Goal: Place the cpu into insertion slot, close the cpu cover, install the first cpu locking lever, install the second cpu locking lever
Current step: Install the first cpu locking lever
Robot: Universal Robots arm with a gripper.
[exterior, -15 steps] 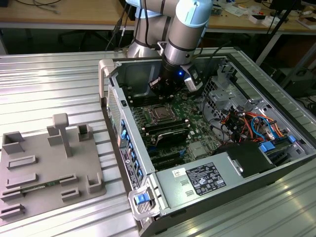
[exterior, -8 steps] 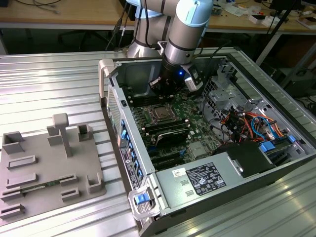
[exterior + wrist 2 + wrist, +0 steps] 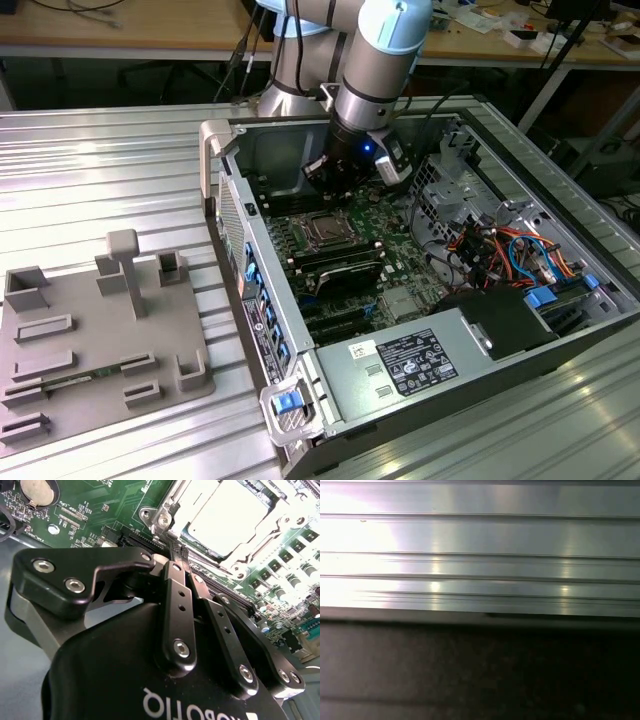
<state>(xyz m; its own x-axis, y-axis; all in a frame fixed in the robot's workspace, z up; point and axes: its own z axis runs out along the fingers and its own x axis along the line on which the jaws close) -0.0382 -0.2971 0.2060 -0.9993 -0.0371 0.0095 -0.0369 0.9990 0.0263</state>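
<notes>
Inside the open computer case (image 3: 420, 300) on the ribbed metal bench (image 3: 100, 170), the tool (image 3: 322, 178) hangs over the motherboard (image 3: 370, 225), its fingers (image 3: 178, 610) pressed together with nothing between them. The cpu (image 3: 227, 517) sits in the insertion slot (image 3: 325, 229), at about 6 o'clock of the tool in the exterior view, with the cpu cover (image 3: 200, 545) lying flat around it. A grey fixture tray (image 3: 90, 340) rests on the bench at 9 o'clock of the case.
</notes>
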